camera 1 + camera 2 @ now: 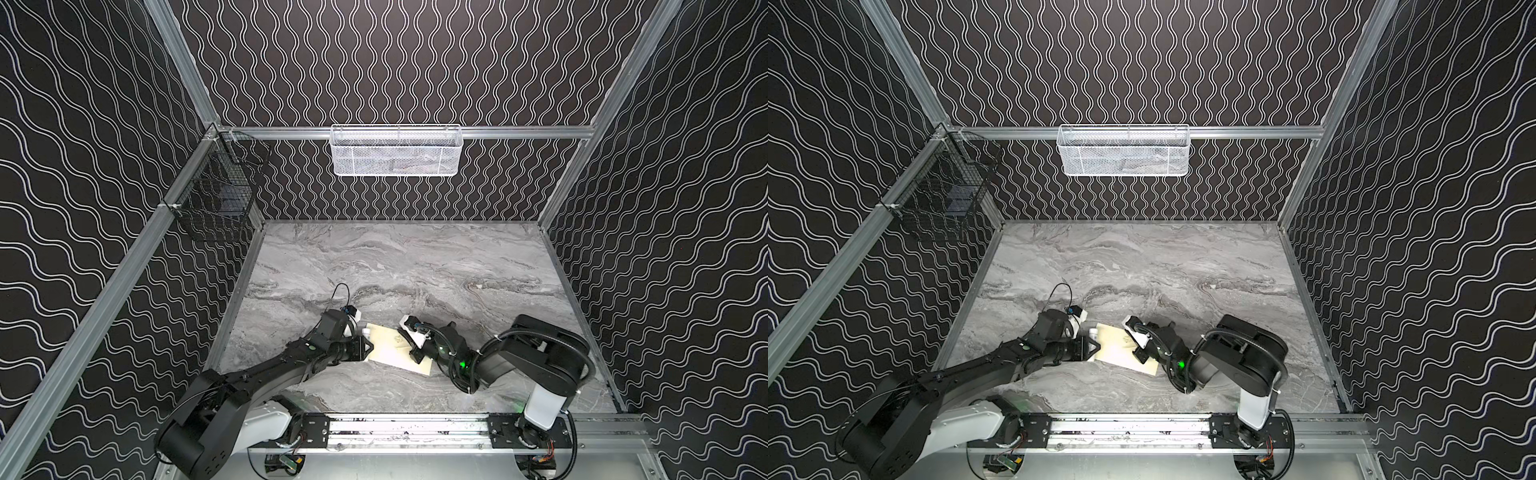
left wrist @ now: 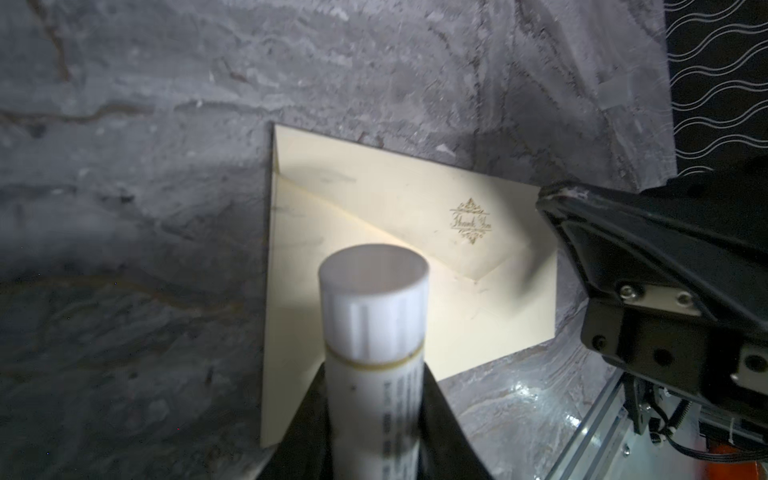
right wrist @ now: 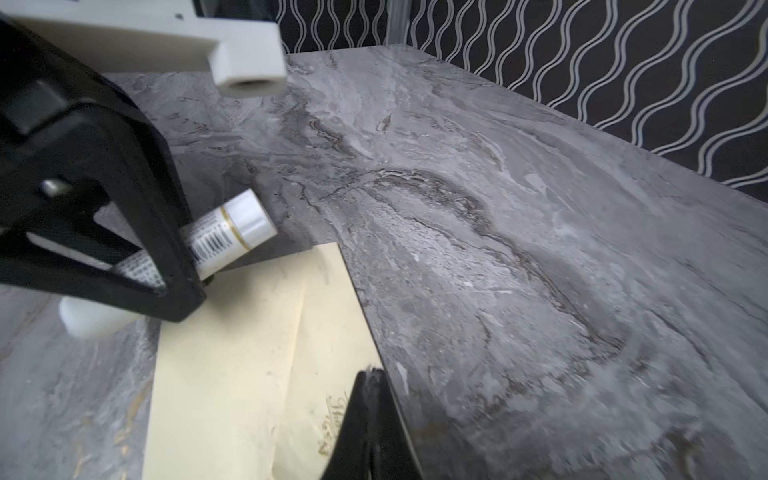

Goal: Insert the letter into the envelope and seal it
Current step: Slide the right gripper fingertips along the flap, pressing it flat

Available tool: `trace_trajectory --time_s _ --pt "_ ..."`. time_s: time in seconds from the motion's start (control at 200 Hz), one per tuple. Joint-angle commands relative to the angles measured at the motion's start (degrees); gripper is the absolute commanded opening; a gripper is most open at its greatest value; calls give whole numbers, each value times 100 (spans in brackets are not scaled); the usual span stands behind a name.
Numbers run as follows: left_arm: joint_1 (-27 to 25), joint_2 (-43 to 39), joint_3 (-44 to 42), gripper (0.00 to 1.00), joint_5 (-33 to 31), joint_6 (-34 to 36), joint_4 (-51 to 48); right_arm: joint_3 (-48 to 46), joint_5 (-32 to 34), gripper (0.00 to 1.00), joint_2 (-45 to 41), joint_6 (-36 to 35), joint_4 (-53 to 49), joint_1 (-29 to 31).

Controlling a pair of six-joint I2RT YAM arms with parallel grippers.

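The cream envelope (image 1: 390,353) (image 1: 1119,353) (image 2: 415,199) (image 3: 232,353) lies flat on the marble table, near the front. Its pointed flap is folded down and a small gold mark (image 2: 470,220) sits on the flap. The letter is hidden. My left gripper (image 1: 365,344) (image 1: 1094,345) (image 2: 374,382) is shut on a white glue stick (image 2: 374,316) (image 3: 232,232), held over the envelope's left end with its cap end foremost. My right gripper (image 1: 405,337) (image 1: 1131,337) (image 3: 370,372) is shut, with its tips on the envelope's far edge beside the mark.
The grey marble table (image 1: 415,270) stretches back to the patterned walls. A white mesh basket (image 1: 396,151) hangs on the back rail and a black wire basket (image 1: 216,191) on the left rail. An aluminium rail (image 1: 407,428) carries both arm bases at the front.
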Motion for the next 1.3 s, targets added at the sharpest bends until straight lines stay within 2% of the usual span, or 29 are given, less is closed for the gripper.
trace_trajectory --time_s 0.0,0.165,0.34,0.611,0.741,0.841,0.926,1.071,1.291 --pt "13 157 -14 0 64 -38 239 206 -295 0 280 -131 402 27" --pt "11 206 -58 0 65 -39 302 468 -296 0 944 -15 168 45" --pt "8 229 -65 0 65 -39 324 484 -224 0 1161 248 -167 166" --pt "13 304 -119 0 118 -70 482 414 -294 0 1379 455 220 448" --pt "8 301 -137 0 118 -90 472 335 -325 0 962 313 364 445" --pt "13 223 -136 0 101 -90 410 550 -315 0 434 140 -139 406" --pt "9 180 -126 0 100 -70 365 769 -364 0 348 59 -369 304" --pt "12 111 -149 0 117 -70 360 1046 -321 0 781 -26 -124 144" --pt "13 114 -165 0 160 -66 425 1549 -516 0 1375 -66 -717 110"
